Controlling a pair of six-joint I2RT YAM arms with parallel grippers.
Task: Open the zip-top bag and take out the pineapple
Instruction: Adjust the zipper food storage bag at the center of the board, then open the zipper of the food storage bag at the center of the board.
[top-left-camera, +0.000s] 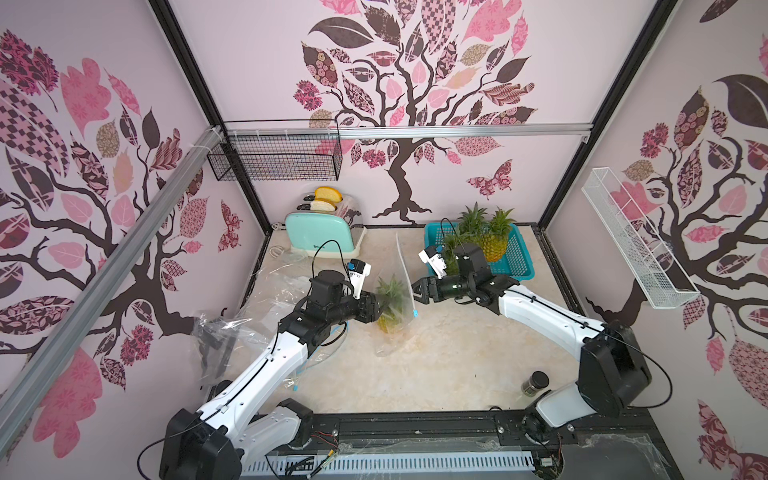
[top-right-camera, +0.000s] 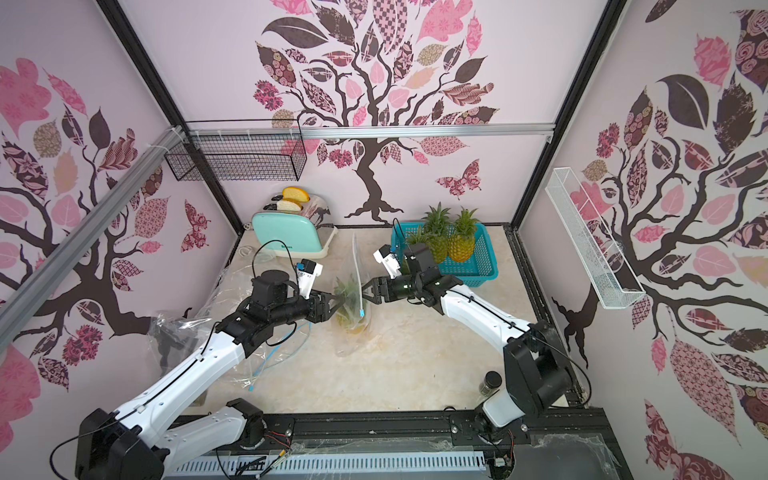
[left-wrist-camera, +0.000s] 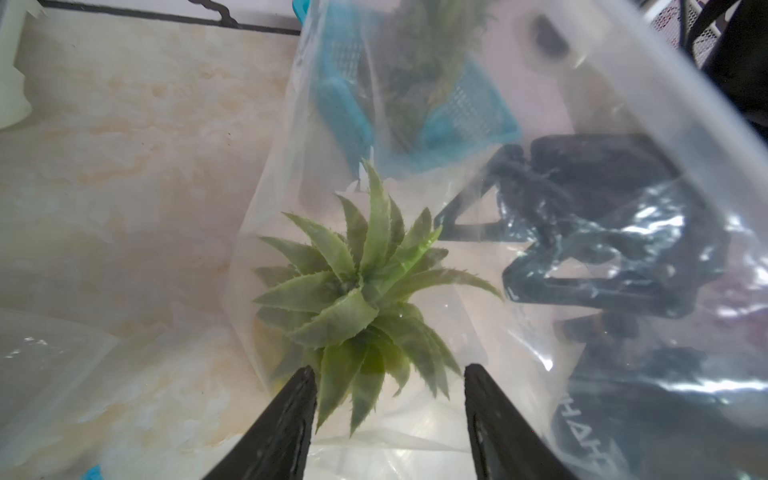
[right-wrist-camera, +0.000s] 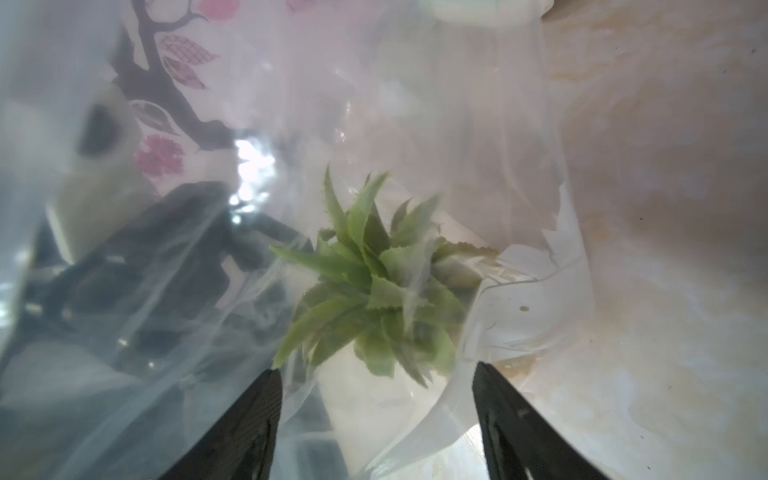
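Pineapple stands crown-up inside bag, frame centre, between both tools; left tool nearer, at its leaves; right tool beside bag; both open, empty.

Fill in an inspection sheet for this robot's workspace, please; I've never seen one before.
Surface: marbled tabletop.
Job's things: pineapple upright inside the standing zip-top bag; zip state unclear.
Clutter: toaster holding bread, blue basket of spare pineapples, small jar, loose clear bags.
Grippers: left gripper and right gripper open, flanking the bag.
Cables: black cable looping above each wrist.
Surroundings: tree-patterned walls, black wire basket, white wire shelf.
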